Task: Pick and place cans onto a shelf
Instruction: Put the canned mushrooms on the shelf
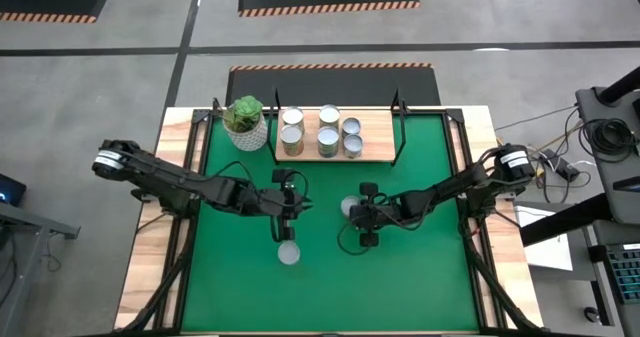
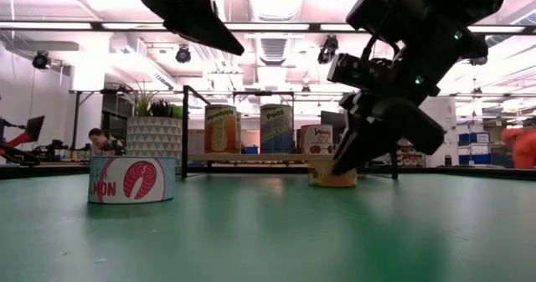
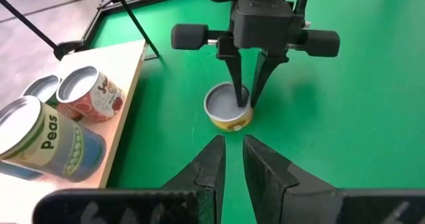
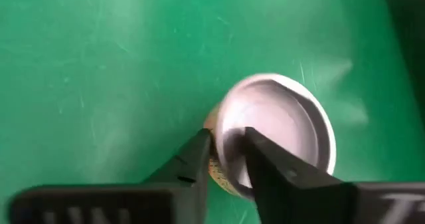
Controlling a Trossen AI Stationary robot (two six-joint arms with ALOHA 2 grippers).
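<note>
Two black jointed arms with silver-white shoulder collars, looping black cables, and tapered black pincer fingers [image 3: 265, 174].

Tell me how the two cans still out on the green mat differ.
The salmon can stands alone, untouched; the yellow can has the right gripper pinching its rim. The salmon can wears a white label with a red fish; the yellow can's side is yellow with an orange picture. The salmon can is nearer the left gripper. Both are short, upright, silver-topped.
</note>
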